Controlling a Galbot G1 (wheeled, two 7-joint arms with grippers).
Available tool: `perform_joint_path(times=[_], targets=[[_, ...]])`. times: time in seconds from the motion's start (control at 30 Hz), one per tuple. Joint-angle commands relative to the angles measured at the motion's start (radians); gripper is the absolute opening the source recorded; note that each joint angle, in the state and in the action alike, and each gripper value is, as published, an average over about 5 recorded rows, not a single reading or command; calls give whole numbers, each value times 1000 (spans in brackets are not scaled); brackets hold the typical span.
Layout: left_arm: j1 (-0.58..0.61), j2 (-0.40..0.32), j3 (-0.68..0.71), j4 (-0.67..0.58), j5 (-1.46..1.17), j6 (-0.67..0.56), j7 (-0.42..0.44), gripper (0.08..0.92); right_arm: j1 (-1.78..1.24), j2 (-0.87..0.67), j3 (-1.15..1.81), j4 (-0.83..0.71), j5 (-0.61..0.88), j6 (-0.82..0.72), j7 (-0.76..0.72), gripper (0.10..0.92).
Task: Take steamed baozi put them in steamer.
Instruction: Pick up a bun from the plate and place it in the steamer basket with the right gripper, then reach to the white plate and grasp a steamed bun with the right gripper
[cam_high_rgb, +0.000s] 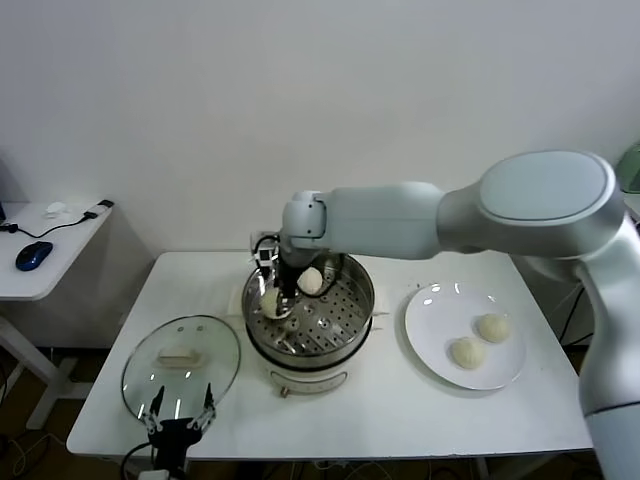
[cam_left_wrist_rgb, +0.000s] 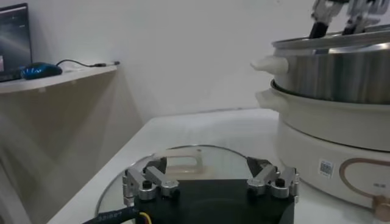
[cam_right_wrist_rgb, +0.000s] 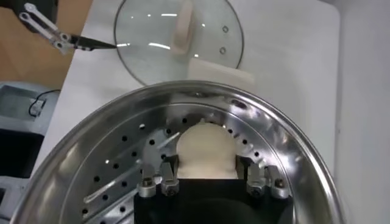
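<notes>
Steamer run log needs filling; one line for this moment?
right end effector releasing baozi | inside steamer | left end effector open, idle over lid

Four small round cream-white dough buns show in all: two inside the one shiny round stainless-steel steamer (cam_high_rgb: 345, 330), one (cam_high_rgb: 270, 301) at about nine o'clock on its perforated tray and one (cam_high_rgb: 312, 281) near twelve o'clock, and two on the single flat white round plate (cam_high_rgb: 425, 340), one (cam_high_rgb: 492, 327) toward two o'clock and one (cam_high_rgb: 467, 352) near its centre. One round glass lid (cam_high_rgb: 181, 362) lies on the one white table (cam_high_rgb: 400, 420).
</notes>
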Motion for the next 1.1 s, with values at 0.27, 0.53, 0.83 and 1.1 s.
perform_joint_path(times=[0.27,0.53,0.83,1.1], targets=[[1,-3,-3,-10,1,6,2,823,156,-116,8,40,-83,159,-192,807],[4,-7,7,-15,11,7,4,823,405,-523,-143,193,-161,332,-399,823],[9,-8,14,-13,21,4,3,823,347,-935,-261,287,-476,359,-380,823],[3,-6,2,-15,16,8,4,823,24,-1008,-67,283,-617,295,-314,823]])
